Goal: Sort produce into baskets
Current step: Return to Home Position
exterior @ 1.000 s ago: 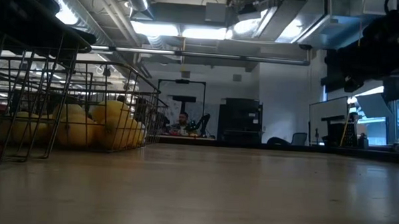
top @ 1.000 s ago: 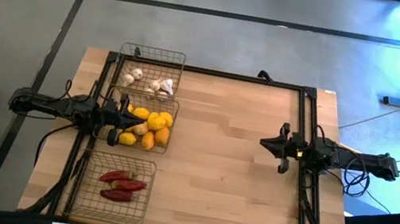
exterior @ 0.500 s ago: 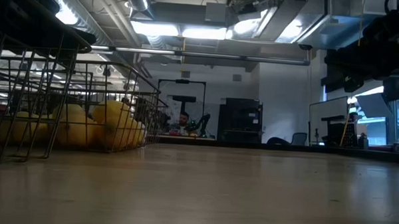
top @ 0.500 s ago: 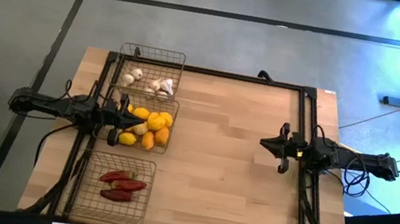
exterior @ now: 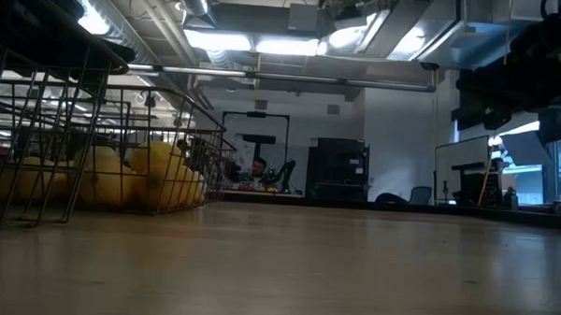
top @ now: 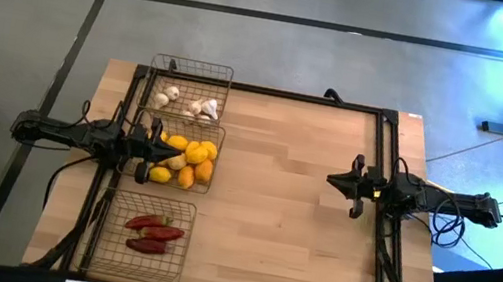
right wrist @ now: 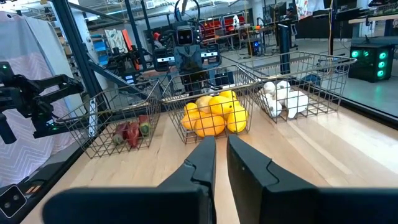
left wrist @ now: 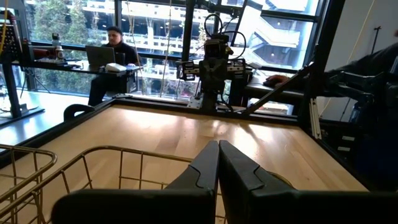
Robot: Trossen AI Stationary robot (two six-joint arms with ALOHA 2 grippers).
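Three wire baskets stand in a row along the table's left side. The far basket (top: 190,90) holds whitish garlic bulbs (right wrist: 283,96). The middle basket (top: 214,133) holds yellow lemons and orange citrus (right wrist: 212,114). The near basket (top: 149,256) holds red chili peppers (top: 154,232). My left gripper (top: 177,154) hangs shut and empty above the middle basket's left part; its wrist view (left wrist: 217,144) shows the basket's rim below the fingers. My right gripper (top: 330,181) is shut and empty above bare wood right of the table's middle, pointing at the baskets (right wrist: 221,138).
A wide stretch of bare wooden table (top: 270,215) lies between the baskets and my right gripper. A black frame rail (top: 269,91) runs along the table's far and side edges. A person (left wrist: 115,43) sits at a desk beyond the table.
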